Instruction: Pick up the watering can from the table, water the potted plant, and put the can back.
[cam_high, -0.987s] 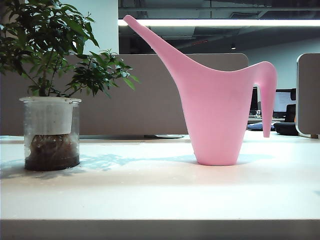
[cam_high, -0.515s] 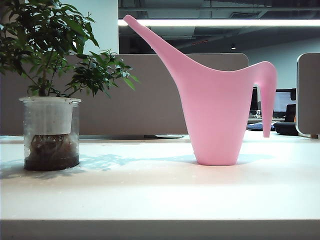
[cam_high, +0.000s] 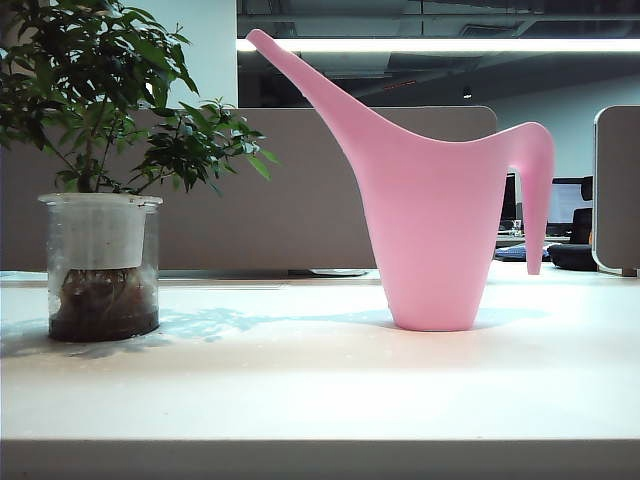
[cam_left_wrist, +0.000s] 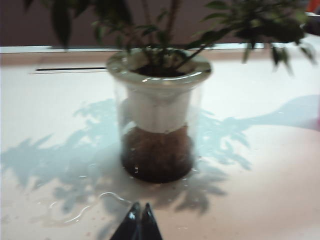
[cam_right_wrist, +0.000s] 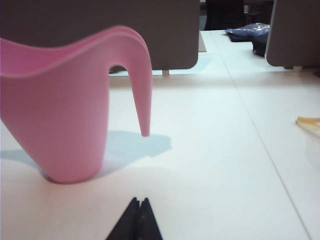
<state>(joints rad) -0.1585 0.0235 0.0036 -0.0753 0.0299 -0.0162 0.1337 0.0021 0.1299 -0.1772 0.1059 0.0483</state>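
The watering can (cam_high: 432, 235) stood upright on the table (cam_high: 320, 385), right of centre in the exterior view, its long spout rising to the upper left toward the potted plant (cam_high: 100, 170), which sat well apart at the left edge. Neither arm showed in that view. In the right wrist view the right gripper (cam_right_wrist: 138, 220) sat low near the bottom edge with its fingers pressed together and holding nothing, the can's thin handle (cam_right_wrist: 140, 85) hanging free ahead of it. The left gripper (cam_left_wrist: 138, 221) was likewise closed and empty, close in front of the clear pot, where a thin film of water (cam_left_wrist: 95, 202) lay on the tabletop. The chief risk, as I judged it, was the can's shape: a tall tapered body on a small base would likely tip if closed fingers nudged the handle instead of spreading first. The smooth, slender handle could also slip or swing in a pinch. Any move by the left gripper so near the pot risked pushing it over the wet patch or brushing the overhanging leaves.
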